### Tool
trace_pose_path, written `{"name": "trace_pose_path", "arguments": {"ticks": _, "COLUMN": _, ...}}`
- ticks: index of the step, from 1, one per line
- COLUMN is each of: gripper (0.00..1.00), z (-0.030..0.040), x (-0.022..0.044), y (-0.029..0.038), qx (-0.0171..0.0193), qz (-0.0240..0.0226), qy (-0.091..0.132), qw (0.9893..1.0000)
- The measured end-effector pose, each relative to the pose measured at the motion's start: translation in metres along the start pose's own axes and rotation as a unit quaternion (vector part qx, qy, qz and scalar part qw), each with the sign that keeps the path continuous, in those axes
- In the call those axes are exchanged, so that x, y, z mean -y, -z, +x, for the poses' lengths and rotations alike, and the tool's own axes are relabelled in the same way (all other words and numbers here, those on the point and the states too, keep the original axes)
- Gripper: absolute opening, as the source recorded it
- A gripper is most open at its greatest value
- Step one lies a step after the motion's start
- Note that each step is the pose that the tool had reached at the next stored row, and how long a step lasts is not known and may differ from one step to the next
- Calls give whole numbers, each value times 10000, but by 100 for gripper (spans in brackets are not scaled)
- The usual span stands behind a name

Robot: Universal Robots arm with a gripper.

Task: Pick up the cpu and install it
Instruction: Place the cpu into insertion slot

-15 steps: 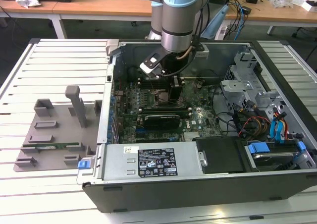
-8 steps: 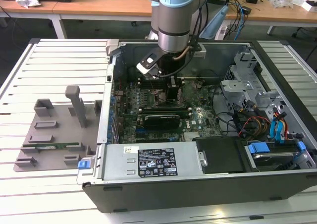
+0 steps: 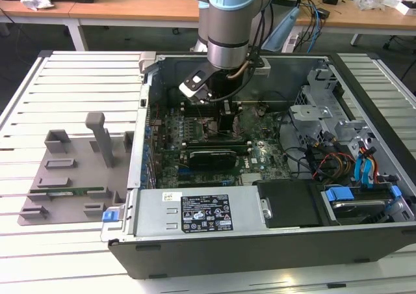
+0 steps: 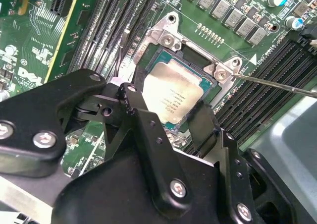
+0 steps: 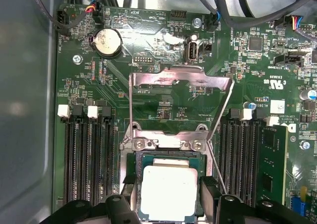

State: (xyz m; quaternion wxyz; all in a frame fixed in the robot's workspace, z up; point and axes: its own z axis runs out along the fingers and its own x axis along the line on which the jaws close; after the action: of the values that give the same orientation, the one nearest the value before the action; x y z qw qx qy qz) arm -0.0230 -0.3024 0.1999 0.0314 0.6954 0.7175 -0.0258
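In the exterior view, the arm [image 3: 231, 21] reaches down into the open computer case [image 3: 195, 209], which lies on the counter [image 3: 65, 79] toward the exterior view's right edge. The gripper [image 3: 227, 130] hangs low over the motherboard, near the case's far wall.

In the second wrist view, the cpu [image 4: 178, 97] lies within the socket [image 4: 198, 60], silver top up. The gripper [image 4: 168, 104] brackets it on 2 opposite sides. I cannot tell whether it is clamped on the chip or has let go. A thin lever [image 4: 277, 84] juts out just beside the socket's corner.

In the first wrist view, the cpu [image 5: 168, 192] looks square to the socket's edges, with the gripper [image 5: 168, 206] around it. The hinged metal frame [image 5: 178, 80] is swung open and stands up from the board. Memory slots [image 5: 84, 159] flank the socket on both sides.

The step in hand appears to be seating the chip. Doing it well means holding the chip level, with all 4 edges parallel to the socket walls and no sideways drag across the contacts. It also takes almost no downward force and a path clear of the lever.
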Motion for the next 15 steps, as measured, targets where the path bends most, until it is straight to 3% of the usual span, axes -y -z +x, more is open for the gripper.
{"name": "trace_pose_path", "arguments": {"ticks": 2, "gripper": 53, "z": -1, "x": 0, "y": 1, "qx": -1, "qz": 0, "qy": 0, "qw": 10000}}
{"name": "trace_pose_path", "arguments": {"ticks": 8, "gripper": 53, "z": 0, "x": 0, "y": 1, "qx": -5, "qz": -1, "qy": 0, "qw": 10000}}
{"name": "trace_pose_path", "arguments": {"ticks": 15, "gripper": 53, "z": -5, "x": -1, "y": 56, "qx": -5, "qz": -7, "qy": 78, "qw": 10000}}
